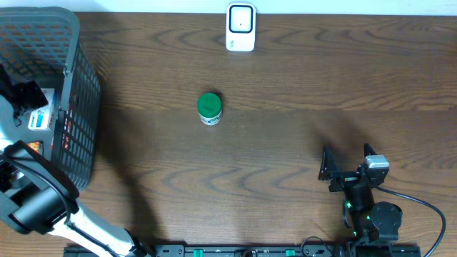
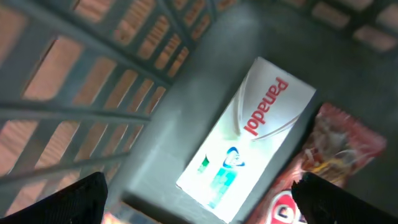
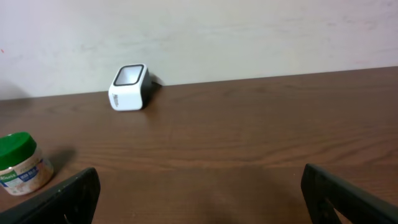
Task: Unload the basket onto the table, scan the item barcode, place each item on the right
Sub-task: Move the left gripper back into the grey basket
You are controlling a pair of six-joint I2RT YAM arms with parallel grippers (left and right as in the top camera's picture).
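Note:
In the left wrist view, a white Panadol box (image 2: pixel 249 134) lies flat on the grey floor of the basket, with a red snack packet (image 2: pixel 326 162) against its right side. My left gripper (image 2: pixel 205 208) hangs open just above them, its fingers (image 2: pixel 68 199) apart from the box. From overhead it sits inside the basket (image 1: pixel 75 78), over the box (image 1: pixel 39 118). The white barcode scanner (image 1: pixel 240 27) stands at the table's far edge. My right gripper (image 1: pixel 346 163) rests open and holds nothing near the front right. It faces the scanner (image 3: pixel 129 87).
A small jar with a green lid (image 1: pixel 209 108) stands upright mid-table, also at the left edge of the right wrist view as the jar (image 3: pixel 22 165). The basket's grey lattice walls (image 2: pixel 93 74) close in around my left gripper. A cable (image 1: pixel 428 207) trails beside the right arm.

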